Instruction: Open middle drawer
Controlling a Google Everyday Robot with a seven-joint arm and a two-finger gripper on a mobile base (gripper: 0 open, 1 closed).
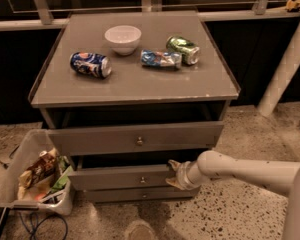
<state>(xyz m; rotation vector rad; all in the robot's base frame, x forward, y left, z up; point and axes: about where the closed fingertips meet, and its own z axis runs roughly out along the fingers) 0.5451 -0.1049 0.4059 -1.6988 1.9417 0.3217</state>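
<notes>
Now | gripper (pixel 174 174) at middle drawer (pixel 120 178) right end | grip unclear | blue can (pixel 90 65) label illegible

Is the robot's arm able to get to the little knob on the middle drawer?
Probably yes. The end effector sits at the right end of the middle drawer front, and nothing stands between it and the knob.
</notes>
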